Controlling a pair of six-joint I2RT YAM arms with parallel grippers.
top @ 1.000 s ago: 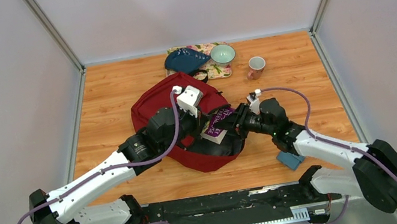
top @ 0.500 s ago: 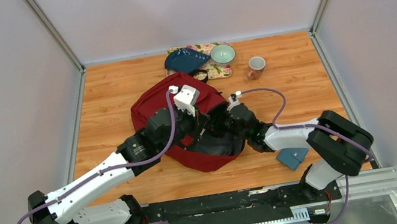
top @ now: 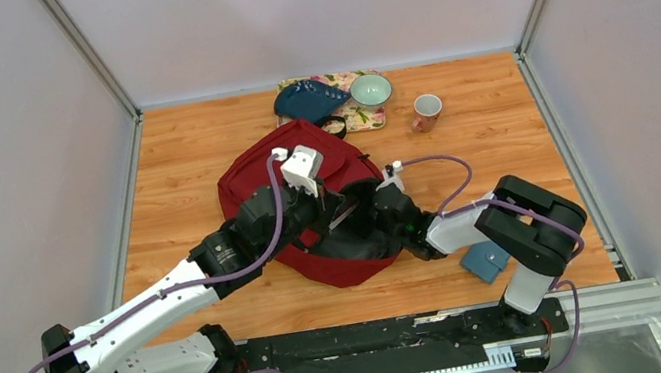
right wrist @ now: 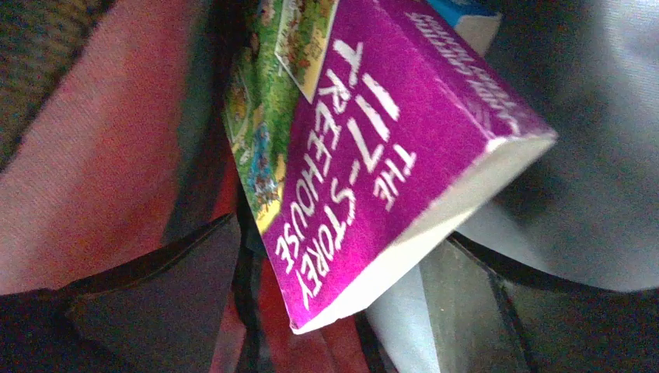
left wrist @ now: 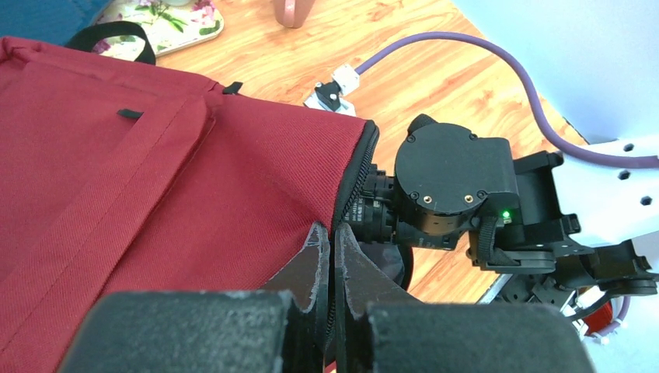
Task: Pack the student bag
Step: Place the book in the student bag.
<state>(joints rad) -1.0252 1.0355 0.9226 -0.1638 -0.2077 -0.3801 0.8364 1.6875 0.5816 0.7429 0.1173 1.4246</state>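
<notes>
Bag: the student bag [top: 250, 182] lies flat at the centre of the surface [top: 179, 151], with its unzipped mouth facing about 4 o'clock
Left tool: the left tool [left wrist: 332, 256] is pinched together on the zip edge of the mouth and holds that edge up
Right tool: the right tool [right wrist: 342, 233] is reached inside the mouth with its fingers spread wide on either side of the book; as far as its own camera shows, it is not squeezing it
Book: the purple book [right wrist: 388, 155] lies slanted inside the bag against red fabric and grey lining, and is hidden from above but for the pale edge of its pages
Done: two books look delivered into the main compartment
Left outside: a small blue wallet [top: 484, 263] sits at 4 o'clock of the bag, beside the right arm, and is probably next to go in
Far side: from 12 to 2 o'clock are a floral tray [top: 361, 121], a dark blue item [top: 307, 101], a bowl [top: 371, 89] and a pink cup [top: 426, 111]; I cannot tell whether these get packed
Remaining: draw the right arm out, load whatever else belongs, close the zip
Progress: early to middle, by my reckoning
</notes>
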